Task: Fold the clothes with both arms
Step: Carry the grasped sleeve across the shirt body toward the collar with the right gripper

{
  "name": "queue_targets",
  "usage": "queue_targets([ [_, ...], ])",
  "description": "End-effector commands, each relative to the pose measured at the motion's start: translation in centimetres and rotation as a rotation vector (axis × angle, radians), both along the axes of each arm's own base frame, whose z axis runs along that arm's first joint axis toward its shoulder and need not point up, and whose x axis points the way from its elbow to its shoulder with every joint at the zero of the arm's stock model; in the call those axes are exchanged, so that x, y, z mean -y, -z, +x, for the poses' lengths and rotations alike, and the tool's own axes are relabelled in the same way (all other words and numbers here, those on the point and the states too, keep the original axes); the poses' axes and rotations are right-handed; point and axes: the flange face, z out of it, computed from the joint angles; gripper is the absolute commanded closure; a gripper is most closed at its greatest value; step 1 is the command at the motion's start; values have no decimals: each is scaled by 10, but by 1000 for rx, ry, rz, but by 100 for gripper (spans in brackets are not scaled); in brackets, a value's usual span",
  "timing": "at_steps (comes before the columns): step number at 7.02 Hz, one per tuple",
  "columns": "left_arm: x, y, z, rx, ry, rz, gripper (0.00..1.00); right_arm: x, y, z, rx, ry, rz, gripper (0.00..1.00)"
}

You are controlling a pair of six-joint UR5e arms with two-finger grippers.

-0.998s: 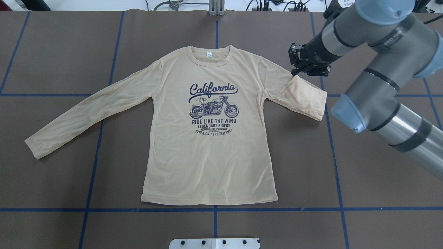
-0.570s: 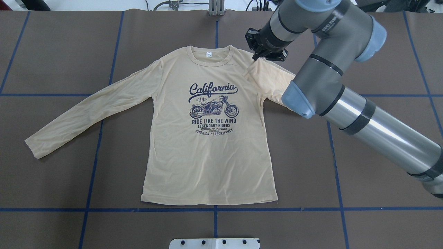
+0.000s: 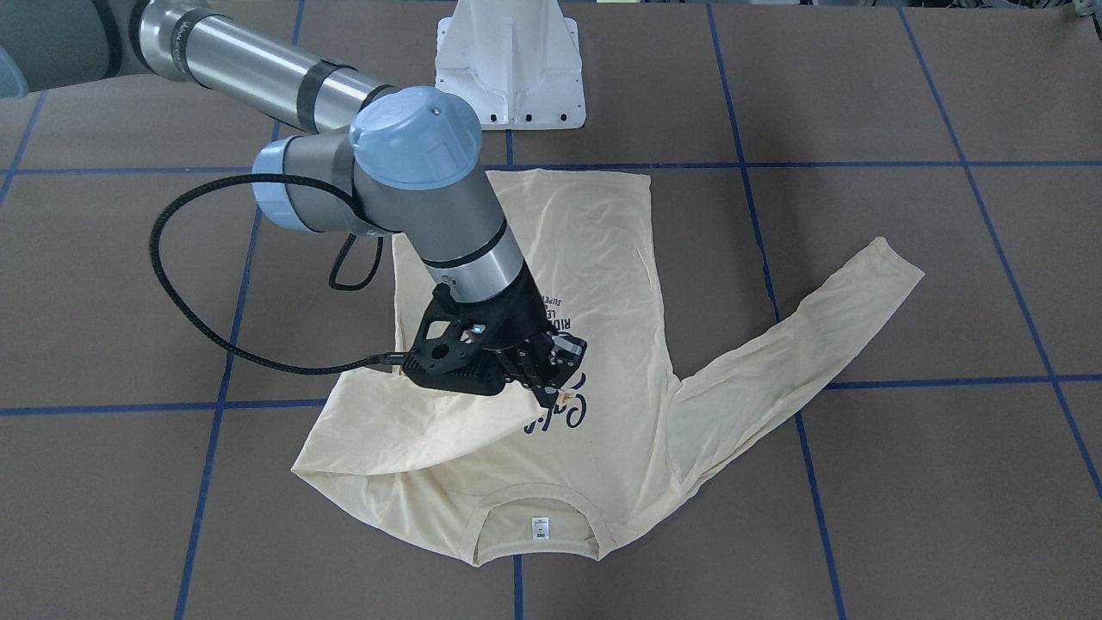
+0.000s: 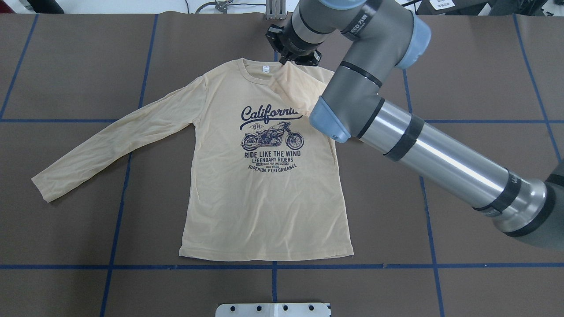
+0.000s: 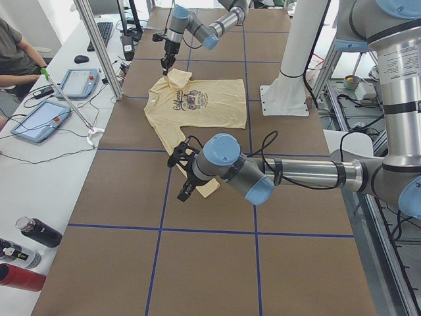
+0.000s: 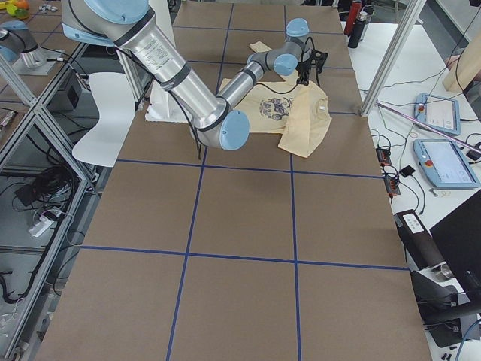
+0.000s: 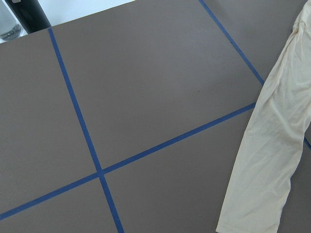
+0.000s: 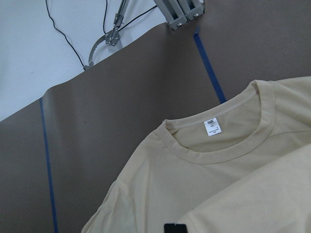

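The cream-yellow long-sleeved T-shirt (image 4: 264,198) lies flat, print up, with its neck label (image 4: 266,68) at the far side. My right gripper (image 4: 284,61) is shut on the cuff of the shirt's right sleeve (image 4: 295,88). It holds the cuff high above the chest beside the collar, and the sleeve drapes across the "California" print. The grip also shows in the front view (image 3: 555,394). The other sleeve (image 4: 110,136) lies stretched out flat. My left gripper (image 5: 182,174) shows only in the exterior left view, near that sleeve's cuff. It is open.
The white pedestal base (image 3: 510,60) stands at the robot's side of the brown mat, which has blue tape lines (image 4: 273,266). A side table with tablets (image 5: 39,118), an operator and bottles (image 5: 33,234) runs along the far edge.
My right gripper has carried the sleeve cuff leftward in the overhead view, from beyond the shirt's right shoulder to the collar. The sleeve is now being drawn over the chest.
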Motion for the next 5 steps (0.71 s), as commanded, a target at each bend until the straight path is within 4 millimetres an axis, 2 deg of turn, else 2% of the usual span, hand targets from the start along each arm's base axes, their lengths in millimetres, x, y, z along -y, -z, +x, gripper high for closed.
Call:
queue_targets([
  [1, 0, -1, 0, 0, 0, -3, 0, -12, 47, -18, 38, -3, 60, 100],
  [2, 0, -2, 0, 0, 0, -4, 0, -24, 62, -26, 49, 16, 80, 100],
  [4, -1, -4, 0, 0, 0, -11, 0, -61, 54, -69, -12, 80, 181, 100],
  [5, -1, -6, 0, 0, 0, -12, 0, -67, 54, -74, -13, 84, 183, 100],
])
